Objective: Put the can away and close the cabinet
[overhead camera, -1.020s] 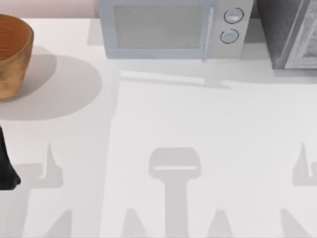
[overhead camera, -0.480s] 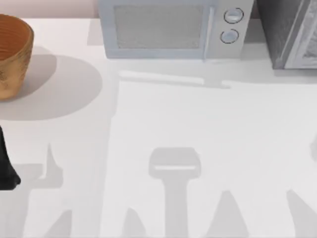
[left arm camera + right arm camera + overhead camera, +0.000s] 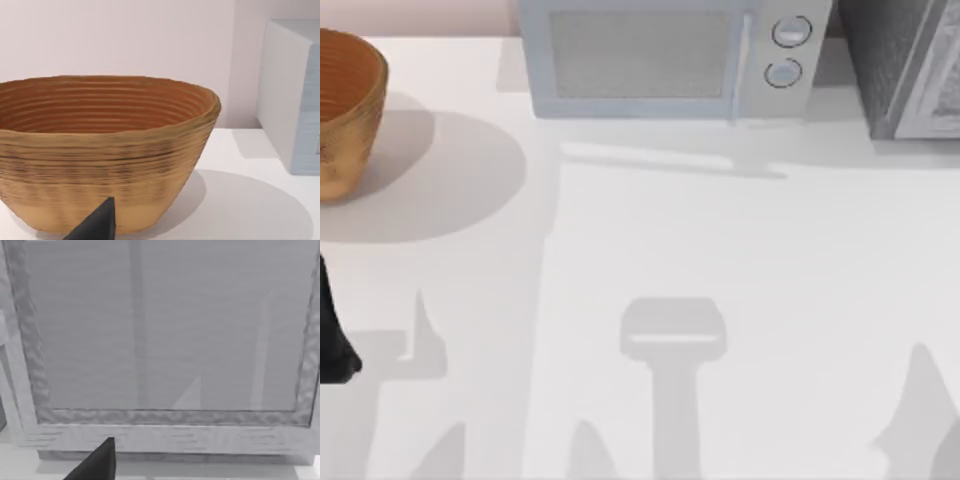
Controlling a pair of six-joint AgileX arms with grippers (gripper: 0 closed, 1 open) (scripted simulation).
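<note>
Right now our right wrist view faces a grey panelled cabinet door [image 3: 160, 335] from close by, with one dark fingertip [image 3: 97, 462] at the lower left of that frame; we cannot tell how the jaws of the right gripper stand, or whether they hold anything. In the top view the cabinet [image 3: 905, 70] sits at the upper right, next to the microwave [image 3: 665, 60] at the upper middle. Our left arm [image 3: 332, 330] is parked at the left edge of the top view, facing the ribbed wooden bowl [image 3: 100, 150]; a single fingertip [image 3: 95, 227] shows there too, so its jaws are likewise beyond telling. We cannot place the can from these views; possibly it is already stowed or carried. The risk from here, as we judge it, is pushing the door while the can is still out, or striking the frame off-square so the door skews rather than swings shut.
</note>
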